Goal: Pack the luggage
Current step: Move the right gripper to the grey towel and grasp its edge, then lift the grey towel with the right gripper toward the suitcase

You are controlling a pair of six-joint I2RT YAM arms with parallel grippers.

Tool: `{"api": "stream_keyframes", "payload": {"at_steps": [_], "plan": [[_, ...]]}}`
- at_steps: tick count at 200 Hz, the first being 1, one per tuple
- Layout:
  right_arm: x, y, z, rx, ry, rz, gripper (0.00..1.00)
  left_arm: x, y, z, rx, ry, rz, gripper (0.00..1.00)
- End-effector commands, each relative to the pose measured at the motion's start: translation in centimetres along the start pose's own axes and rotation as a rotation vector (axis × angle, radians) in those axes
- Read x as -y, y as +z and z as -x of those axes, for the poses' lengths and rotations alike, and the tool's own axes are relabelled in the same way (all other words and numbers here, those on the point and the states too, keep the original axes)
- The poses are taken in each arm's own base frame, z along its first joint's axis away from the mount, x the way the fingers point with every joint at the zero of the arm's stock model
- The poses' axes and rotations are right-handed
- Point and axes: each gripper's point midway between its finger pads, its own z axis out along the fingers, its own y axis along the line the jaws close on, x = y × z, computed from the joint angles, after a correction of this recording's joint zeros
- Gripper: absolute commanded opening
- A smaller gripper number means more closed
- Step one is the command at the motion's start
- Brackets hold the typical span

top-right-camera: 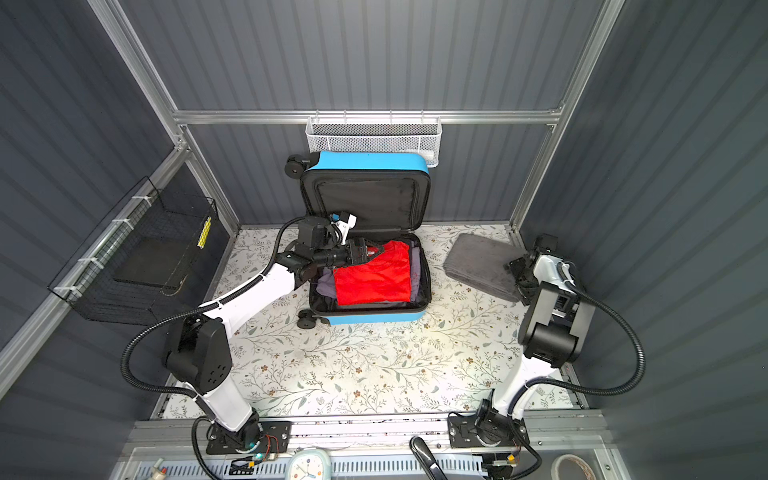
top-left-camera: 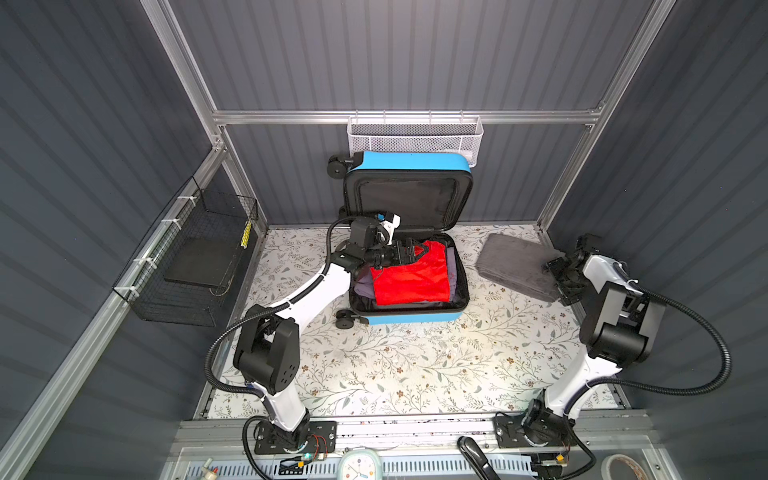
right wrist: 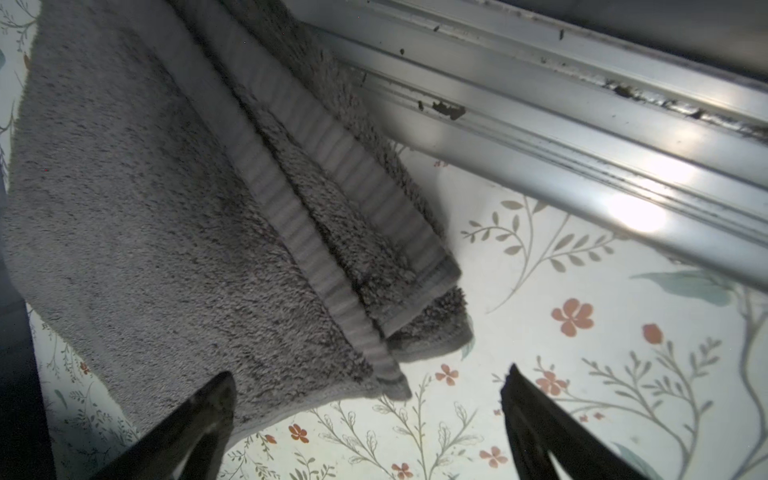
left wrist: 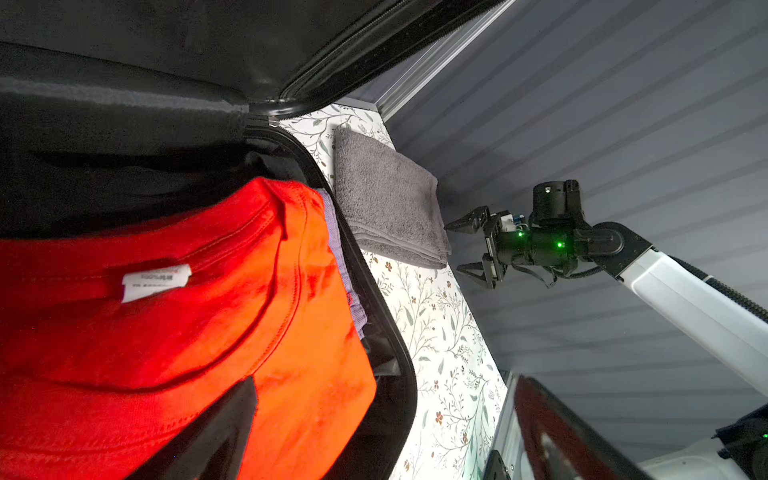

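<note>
Both top views look steeply down from high overhead, taking in the whole surface (top-left-camera: 395, 365). The left wrist view sits close over the luggage (left wrist: 358, 254), facing the towel (left wrist: 386, 199) and right claw (left wrist: 453, 248); the right wrist view hangs close over that same towel.

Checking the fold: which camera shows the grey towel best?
The right wrist view: the grey towel fills it, with its layered hems plain. Both top views show it small and partly behind the right end effector. The left wrist view shows it at a distance.
</note>
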Motion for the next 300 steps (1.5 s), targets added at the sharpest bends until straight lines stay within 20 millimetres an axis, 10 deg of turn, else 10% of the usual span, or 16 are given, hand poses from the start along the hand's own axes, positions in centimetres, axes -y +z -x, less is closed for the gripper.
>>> {"api": "stream_keyframes", "payload": {"at_steps": [1,123,191,234,300], "plan": [[0.6,0.6,1.1,0.007,-0.018,-0.042,0.99,0.9,0.3,0.5,0.001,0.007,-0.013,1.0],[0.1,5.0,1.8,-0.061,-0.07,-0.052,0.95,0.9,0.4,0.5,0.0,0.011,0.0,1.0],[-1.7,6.3,0.5,-0.109,-0.124,0.028,0.52,1.1,-0.1,0.6,0.005,0.013,0.005,1.0],[-3.1,3.8,-0.6,-0.09,-0.142,0.141,0.0,1.6,-0.5,0.6,0.014,0.009,-0.005,1.0],[-6.9,-6.9,-3.6,0.069,-0.252,0.377,0.0,2.3,-0.2,0.4,0.025,-0.06,-0.028,1.0]]}}
